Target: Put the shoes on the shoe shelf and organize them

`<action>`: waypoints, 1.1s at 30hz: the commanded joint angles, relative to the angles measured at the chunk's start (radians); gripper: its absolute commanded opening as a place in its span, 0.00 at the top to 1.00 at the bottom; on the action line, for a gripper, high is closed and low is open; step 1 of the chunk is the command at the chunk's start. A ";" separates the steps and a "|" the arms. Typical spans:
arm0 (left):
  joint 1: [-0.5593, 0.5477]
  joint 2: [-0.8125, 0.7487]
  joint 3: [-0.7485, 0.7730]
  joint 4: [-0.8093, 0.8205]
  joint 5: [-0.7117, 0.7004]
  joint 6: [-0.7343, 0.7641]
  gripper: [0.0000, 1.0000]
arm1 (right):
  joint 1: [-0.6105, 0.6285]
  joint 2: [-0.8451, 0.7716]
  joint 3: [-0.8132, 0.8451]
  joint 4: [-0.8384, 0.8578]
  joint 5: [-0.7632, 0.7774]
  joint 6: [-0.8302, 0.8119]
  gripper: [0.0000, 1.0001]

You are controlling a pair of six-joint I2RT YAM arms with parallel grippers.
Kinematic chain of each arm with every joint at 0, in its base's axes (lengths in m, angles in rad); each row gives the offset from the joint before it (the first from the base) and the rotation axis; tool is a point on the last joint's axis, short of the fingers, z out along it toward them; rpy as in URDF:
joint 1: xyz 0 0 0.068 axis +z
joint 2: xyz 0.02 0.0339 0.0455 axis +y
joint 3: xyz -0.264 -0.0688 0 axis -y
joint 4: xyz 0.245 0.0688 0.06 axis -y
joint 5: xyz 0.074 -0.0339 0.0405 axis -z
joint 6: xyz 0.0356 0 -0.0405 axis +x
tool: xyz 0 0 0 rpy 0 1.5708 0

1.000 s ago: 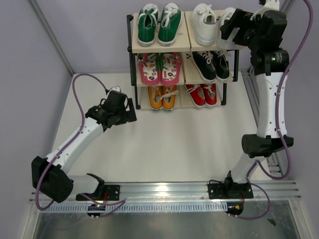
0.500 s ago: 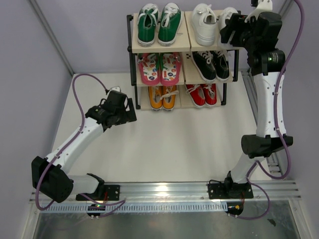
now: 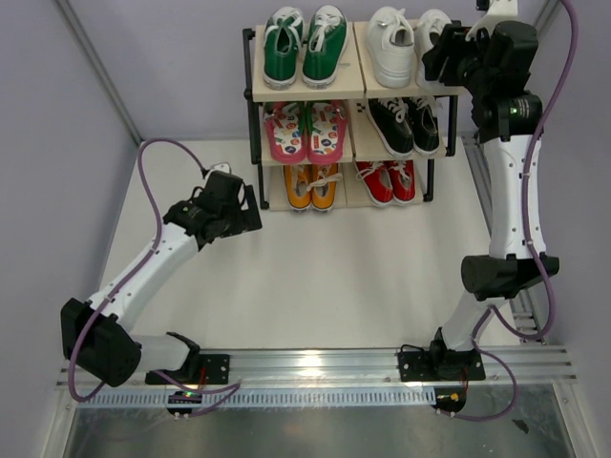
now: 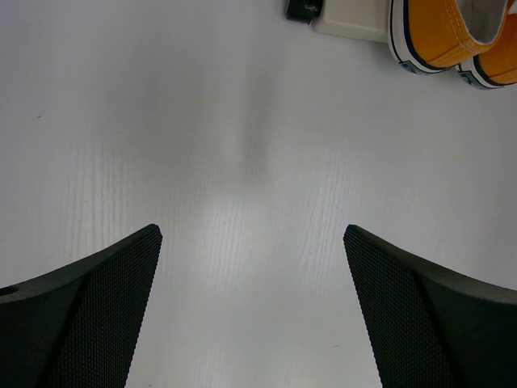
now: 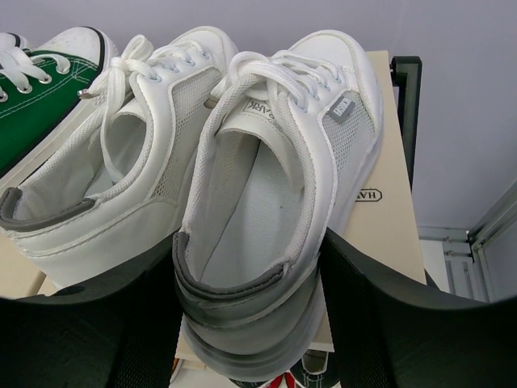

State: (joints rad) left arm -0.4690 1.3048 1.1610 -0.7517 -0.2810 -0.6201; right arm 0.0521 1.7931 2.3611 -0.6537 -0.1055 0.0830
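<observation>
The shoe shelf (image 3: 251, 95) stands at the back of the table. Its top tier holds the white sneakers. My right gripper (image 5: 250, 267) is shut on the heel of the right white sneaker (image 5: 275, 186), one finger on each side. That heel overhangs the front edge of the board (image 5: 388, 202). The other white sneaker (image 5: 137, 162) sits beside it on the left. Pink flip-flops (image 3: 305, 131) lie on the middle tier, left. Orange sneakers (image 3: 312, 186) sit on the bottom tier, left, and their heels show in the left wrist view (image 4: 452, 32). My left gripper (image 4: 250, 234) is open and empty over bare table.
Green sneakers (image 3: 304, 43) fill the top tier's left half, and one shows in the right wrist view (image 5: 32, 89). Black sneakers (image 3: 406, 124) and red sneakers (image 3: 387, 181) sit in the right halves below. A shelf foot (image 4: 307, 10) lies just ahead of the left gripper.
My right gripper has closed on the white sneaker's heel. The left arm has not moved.
</observation>
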 commanded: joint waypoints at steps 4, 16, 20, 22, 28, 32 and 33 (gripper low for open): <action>0.001 0.014 0.049 0.015 -0.020 0.003 0.02 | 0.002 0.032 0.010 0.083 -0.068 -0.020 0.36; 0.001 0.014 0.055 0.008 -0.018 0.002 0.02 | 0.000 0.028 -0.031 0.078 -0.109 -0.071 0.37; 0.001 0.011 0.054 0.009 -0.018 -0.001 0.02 | 0.000 0.009 -0.059 0.078 -0.129 -0.107 0.37; 0.001 0.013 0.052 0.014 -0.012 -0.003 0.02 | -0.001 0.005 -0.079 0.083 -0.155 -0.109 0.37; 0.001 0.008 0.051 0.012 -0.009 -0.009 0.02 | -0.005 0.015 -0.083 0.080 -0.146 -0.098 0.35; 0.001 0.002 0.051 0.009 -0.017 -0.009 0.02 | -0.017 0.006 -0.077 0.081 -0.138 -0.071 0.23; 0.001 0.001 0.052 0.009 -0.014 -0.009 0.02 | -0.015 0.002 -0.072 0.080 -0.116 -0.054 0.15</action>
State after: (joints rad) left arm -0.4690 1.3136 1.1744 -0.7525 -0.2874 -0.6212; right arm 0.0376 1.7996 2.2967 -0.5453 -0.2127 0.0132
